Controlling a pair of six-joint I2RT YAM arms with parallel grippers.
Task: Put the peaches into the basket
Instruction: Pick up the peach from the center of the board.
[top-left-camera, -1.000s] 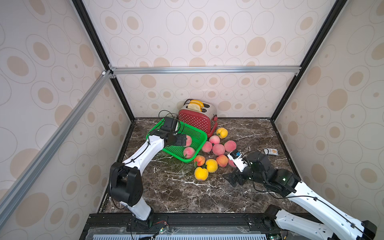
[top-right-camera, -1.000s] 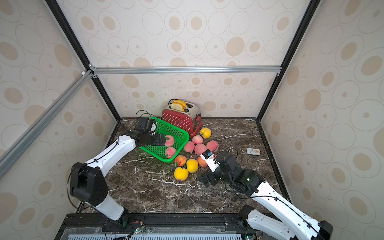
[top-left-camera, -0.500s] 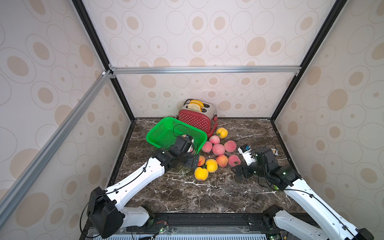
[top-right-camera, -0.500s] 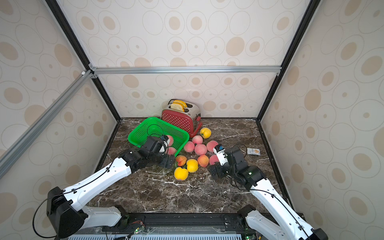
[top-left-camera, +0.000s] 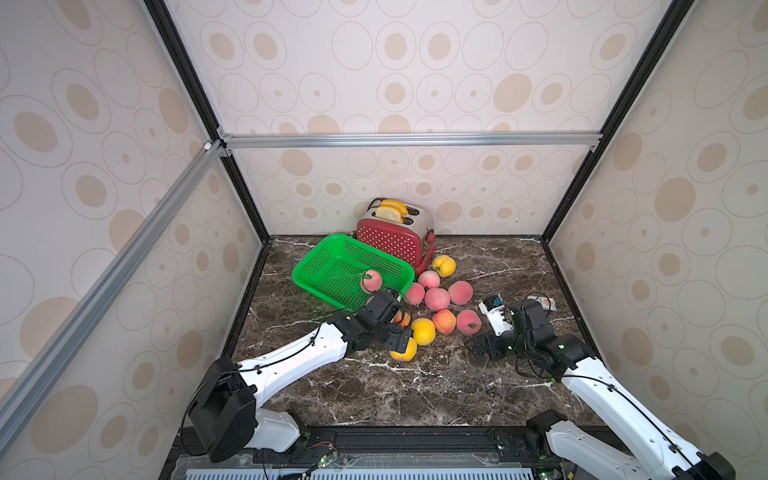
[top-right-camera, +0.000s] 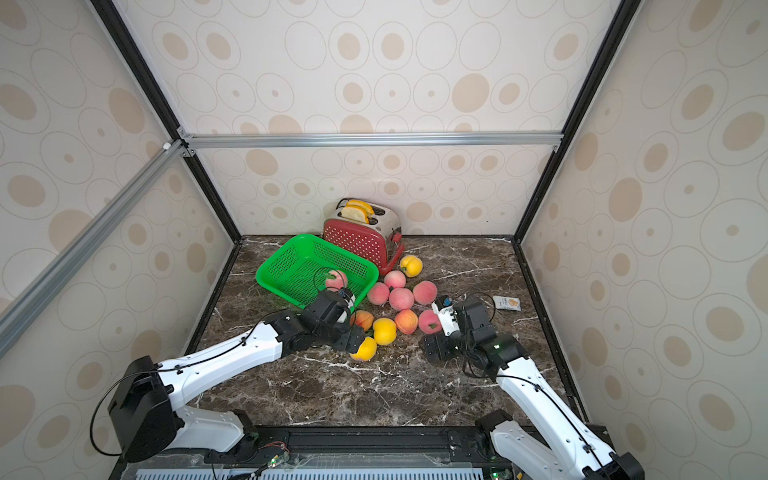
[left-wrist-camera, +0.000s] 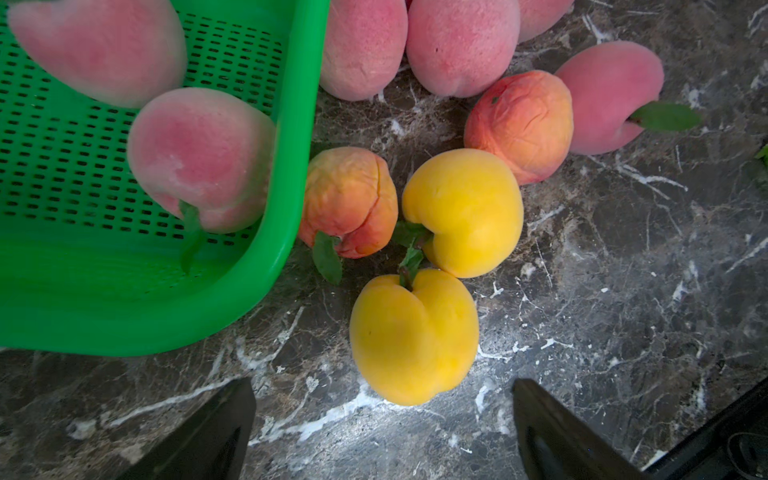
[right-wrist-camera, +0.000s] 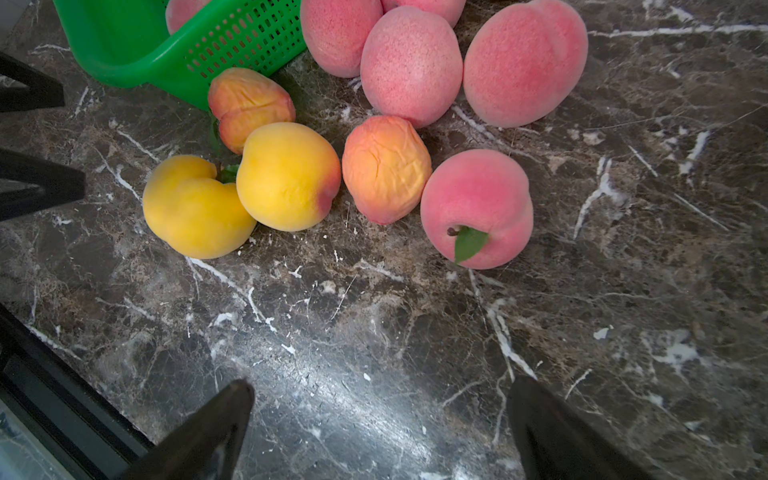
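Doing now: the pick-up step, I think; most peaches (top-left-camera: 436, 298) are not in yet.
Right gripper (right-wrist-camera: 379, 382): wide apart, empty, over bare table (right-wrist-camera: 374, 311).
Left gripper (left-wrist-camera: 381, 384): wide apart, empty, just beside the yellow peach (left-wrist-camera: 413, 336).
Next move: likely go down around it and squeeze softly; it may roll.
Peaches: two in the basket (left-wrist-camera: 124, 324), the rest on the table beside it.

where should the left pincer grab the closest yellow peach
I'd grip the closest yellow peach across its round middle, one finger on each flank, coming from the arm's own side with the open left pincer. Its stem end touches the second yellow peach, while both flanks show bare marble; the basket corner stands apart from it.
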